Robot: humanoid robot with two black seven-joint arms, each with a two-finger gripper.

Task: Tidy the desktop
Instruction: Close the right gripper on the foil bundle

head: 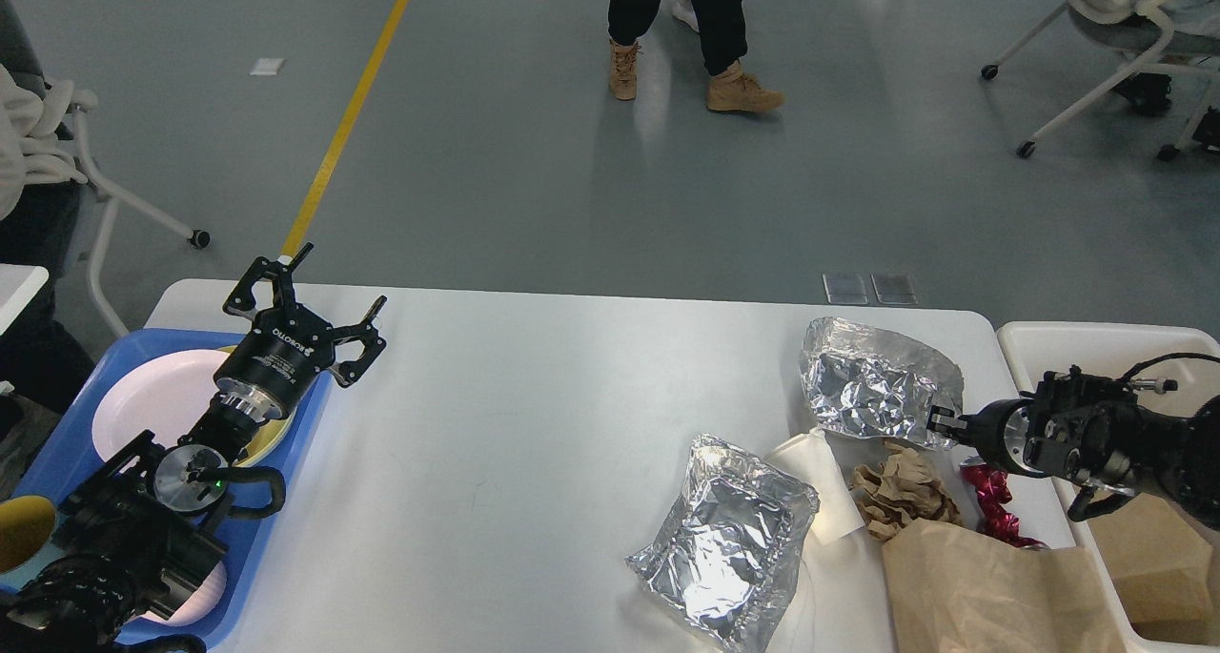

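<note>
- desktop [534,396]: white, rectangular, rounded corners, slightly glossy, lying flat
- left edge just beside the blue tray [57,443]
- clutter at the end far from the tray, middle bare

Fig. — item count, head view. Foil containers, crumpled: 2, one far [877,393], one near [729,539]. White paper cup [818,481]: 1, on its side btwn the two foils. Brown paper wad [901,491]: 1. Brown paper bag [991,586]: 1. Crushed red can [991,500]: 1. Desktop [534,424]: 1. Blue tray [57,443]: 1, w/ pink plate [157,396]: 1 partly in view, yellow dish [272,434]: 1, plus a pale piece at the near edge, kind unclear. White bin [1096,343]: 1. Grippers: 2, left [329,300] and right [939,419].
</note>
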